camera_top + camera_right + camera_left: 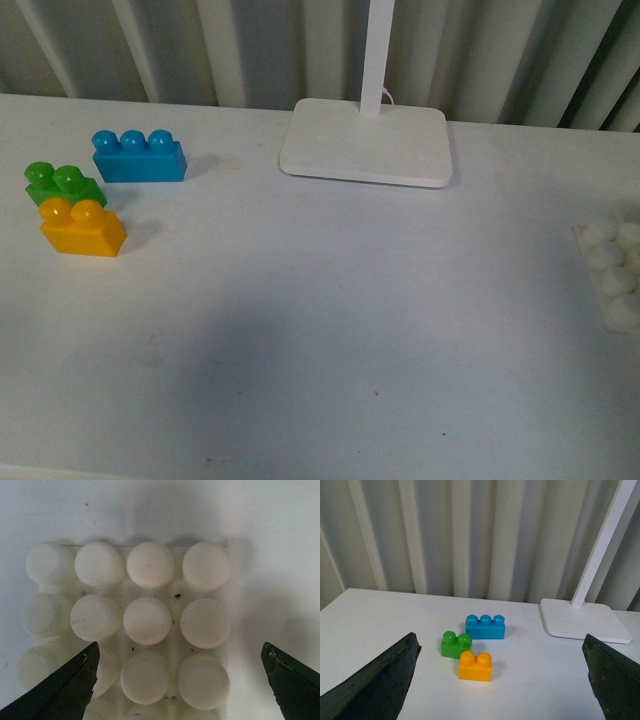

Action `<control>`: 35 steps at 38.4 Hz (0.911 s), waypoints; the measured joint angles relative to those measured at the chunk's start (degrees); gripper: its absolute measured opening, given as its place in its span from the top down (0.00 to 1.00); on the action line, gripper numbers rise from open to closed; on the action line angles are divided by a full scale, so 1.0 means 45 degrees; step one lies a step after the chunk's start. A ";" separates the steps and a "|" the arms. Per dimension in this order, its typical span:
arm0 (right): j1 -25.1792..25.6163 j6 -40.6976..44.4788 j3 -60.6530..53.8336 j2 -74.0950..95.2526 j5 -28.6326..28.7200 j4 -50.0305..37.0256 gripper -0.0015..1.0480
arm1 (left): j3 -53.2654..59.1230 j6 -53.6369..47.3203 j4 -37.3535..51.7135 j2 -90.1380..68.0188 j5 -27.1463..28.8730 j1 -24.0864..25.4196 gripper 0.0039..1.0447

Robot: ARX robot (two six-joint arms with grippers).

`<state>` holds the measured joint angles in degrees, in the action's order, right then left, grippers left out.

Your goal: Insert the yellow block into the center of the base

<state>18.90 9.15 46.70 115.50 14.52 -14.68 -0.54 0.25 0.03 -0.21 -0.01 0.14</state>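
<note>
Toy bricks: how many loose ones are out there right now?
3, clustered on the robot's left: the blue brick farthest back, the green brick nearer, and the yellow block nearest, just in front of the green. None seems hidden.

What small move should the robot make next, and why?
Probably ease the open right claw down toward the white base to grasp it. The yellow block lies unheld close beside the green brick, and the visible studs of the base are bare.
</note>
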 joint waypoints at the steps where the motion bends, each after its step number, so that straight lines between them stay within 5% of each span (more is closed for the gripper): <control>1: -0.0058 -0.0044 0.0063 0.0087 0.0039 0.0063 0.09 | 0.0000 0.0000 0.0000 0.0000 0.0000 0.0000 0.06; 21: -0.1744 -0.0481 -0.0291 0.0282 -0.0500 0.0369 0.09 | 0.0000 0.0000 0.0000 0.0000 0.0000 0.0000 0.06; 35: -0.4925 -0.2458 -0.0204 0.0257 -0.1710 0.0505 0.09 | 0.0000 0.0000 0.0000 0.0000 0.0000 0.0000 0.06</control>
<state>-3.27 -1.91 45.78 116.66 6.83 -12.40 -0.54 0.25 0.03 -0.21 -0.01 0.14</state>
